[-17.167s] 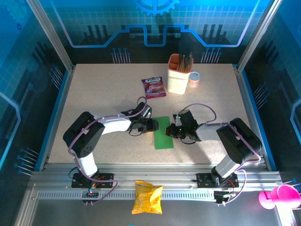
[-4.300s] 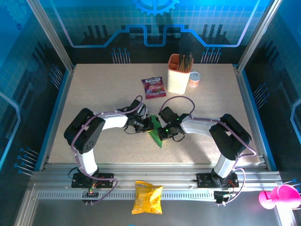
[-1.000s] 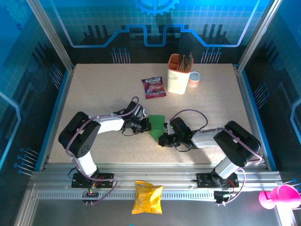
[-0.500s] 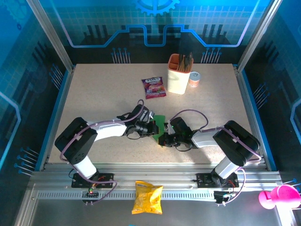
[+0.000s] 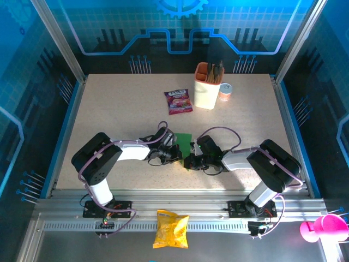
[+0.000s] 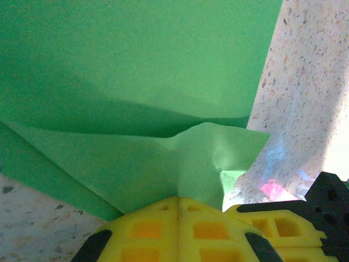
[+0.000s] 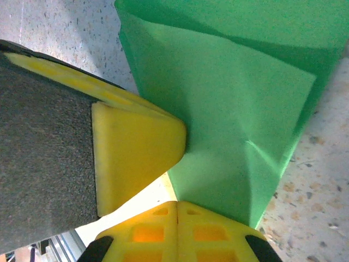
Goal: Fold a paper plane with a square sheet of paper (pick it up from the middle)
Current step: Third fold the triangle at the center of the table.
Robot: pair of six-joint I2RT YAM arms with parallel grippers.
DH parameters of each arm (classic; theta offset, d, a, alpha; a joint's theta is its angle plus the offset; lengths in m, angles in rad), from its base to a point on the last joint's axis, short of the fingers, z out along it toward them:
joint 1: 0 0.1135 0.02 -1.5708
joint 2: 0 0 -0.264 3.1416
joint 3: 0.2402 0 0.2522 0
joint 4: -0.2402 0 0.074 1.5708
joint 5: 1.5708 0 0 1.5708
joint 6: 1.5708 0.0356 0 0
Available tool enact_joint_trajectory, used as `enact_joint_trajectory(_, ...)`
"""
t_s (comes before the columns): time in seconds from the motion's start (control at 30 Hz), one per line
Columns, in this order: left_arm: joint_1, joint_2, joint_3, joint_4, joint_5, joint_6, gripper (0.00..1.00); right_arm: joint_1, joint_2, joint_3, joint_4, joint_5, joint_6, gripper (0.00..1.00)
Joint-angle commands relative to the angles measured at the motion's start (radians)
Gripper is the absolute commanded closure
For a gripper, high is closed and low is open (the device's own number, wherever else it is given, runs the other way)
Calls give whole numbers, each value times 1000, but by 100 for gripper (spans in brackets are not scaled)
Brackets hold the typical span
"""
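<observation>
**While Both Arms Are Nipping It: Green Paper, Part-Folded**

Location: the square sheet of paper (image 5: 184, 143) is sitting near the middle of the table (image 5: 120, 109), between the two arms. It is already carrying diagonal folds and stacked layers, and part of it is lifting off the surface.

Hold, left: the left fingers (image 6: 147, 229) are clenching tight on a small crumpled flap at the sheet's edge, with the paper buckling into the seam between them.

Hold, right: the right fingers (image 7: 147, 232) are likewise pressing together, with the narrow folded end of the sheet running into their tips. They are most likely nipping it, though the contact itself is hiding behind the pads.

Handling, as a judgement: the item is behaving as very light, thin and limp. It is taking creases readily and crumpling wherever it is being pinched. Opposed pulls are risking a tear or a stray wrinkle at the flap. The smooth surface is probably sliding easily on the table.

Where to grip, as a judgement: layered folded edges and the centre crease are offering the stiffest purchase, while single-ply corners are folding over too easily.
</observation>
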Motion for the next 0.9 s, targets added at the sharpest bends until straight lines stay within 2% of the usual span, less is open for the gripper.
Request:
enact_joint_trajectory(0.0,21,3,-17,-83,-119,-22,100,12,81,-25,-167,76,-8,98)
enact_joint_trajectory(0.63,250,25,-9,-175,-213,17,100,3,102,-48,-151,79,10,100)
enact_joint_trajectory(0.87,296,-54,-18,-210,-234,62,100,2,92,-35,-173,68,-14,100)
